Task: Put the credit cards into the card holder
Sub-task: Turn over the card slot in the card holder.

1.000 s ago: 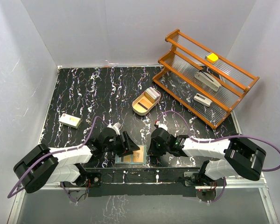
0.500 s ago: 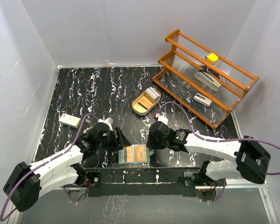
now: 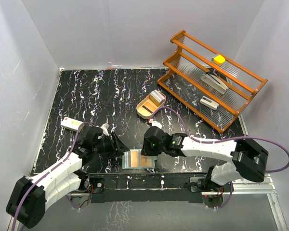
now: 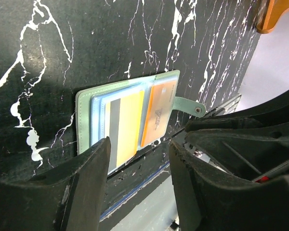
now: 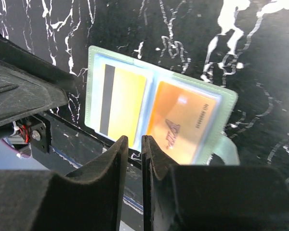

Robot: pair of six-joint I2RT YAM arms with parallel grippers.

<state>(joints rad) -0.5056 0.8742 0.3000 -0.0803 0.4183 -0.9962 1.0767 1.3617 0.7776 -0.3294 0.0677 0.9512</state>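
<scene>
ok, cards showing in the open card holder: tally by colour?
yellow card, dark stripe down one side: 1
orange card, printed logo: 1
Total: 2, one on each half of the card holder.

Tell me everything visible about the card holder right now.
The card holder is a small teal-green bifold, seemingly soft leatherette, lying open flat, inside up, on the black marbled table at its near edge. Its clear pale blue pockets hold a yellow card showing a dark stripe and an orange card. A snap tab sticks out from one side. The left gripper and right gripper hover by it; neither grips it.
</scene>
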